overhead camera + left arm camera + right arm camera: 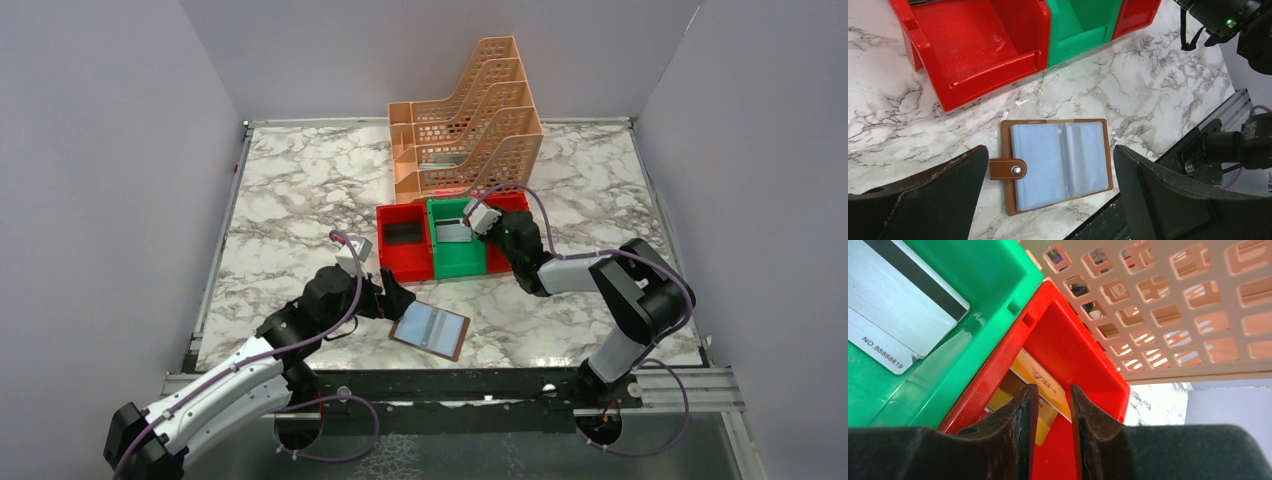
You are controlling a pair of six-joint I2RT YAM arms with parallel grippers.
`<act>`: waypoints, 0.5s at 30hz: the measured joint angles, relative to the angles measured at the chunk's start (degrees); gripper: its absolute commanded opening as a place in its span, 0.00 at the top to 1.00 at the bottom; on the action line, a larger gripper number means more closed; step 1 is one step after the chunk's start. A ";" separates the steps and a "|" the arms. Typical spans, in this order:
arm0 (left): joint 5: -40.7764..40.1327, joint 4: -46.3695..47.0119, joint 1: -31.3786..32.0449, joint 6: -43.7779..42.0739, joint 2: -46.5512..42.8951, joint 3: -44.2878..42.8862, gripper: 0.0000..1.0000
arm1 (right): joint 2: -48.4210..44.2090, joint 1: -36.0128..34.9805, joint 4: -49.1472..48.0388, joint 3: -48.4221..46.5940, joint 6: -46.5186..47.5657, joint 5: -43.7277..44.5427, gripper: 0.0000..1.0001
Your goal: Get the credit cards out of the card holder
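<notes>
The brown card holder [431, 331] lies open on the marble table near its front edge, grey-blue pockets up; the left wrist view shows it [1058, 165] with its snap tab to the left. No card shows clearly in its pockets. My left gripper [398, 298] hangs just left of and above it, wide open and empty [1048, 150]. My right gripper [483, 215] is over the bins, its jaws a narrow gap apart with nothing between them [1054, 390]. A silver card [898, 315] with a black stripe lies in the green bin [458, 262]. Gold cards [1040, 382] lie in the right red bin.
A red bin [402, 258] stands left of the green one, with something dark inside, and another red bin [1083, 360] stands to its right. A peach file organizer [465, 115] stands right behind the bins. The table's front rail [450, 385] runs close to the holder.
</notes>
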State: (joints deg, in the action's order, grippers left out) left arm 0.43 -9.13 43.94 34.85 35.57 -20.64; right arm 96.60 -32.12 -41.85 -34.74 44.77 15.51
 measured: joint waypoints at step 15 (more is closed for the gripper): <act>0.68 1.64 0.00 0.46 1.62 0.35 0.01 | -3.15 0.33 2.51 -0.02 -7.21 -0.52 0.63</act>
State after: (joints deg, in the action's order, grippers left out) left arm 1.10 -7.49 43.94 35.31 37.19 -20.29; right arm 93.45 -31.79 -39.33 -34.76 37.56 14.98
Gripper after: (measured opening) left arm 0.987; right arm 0.367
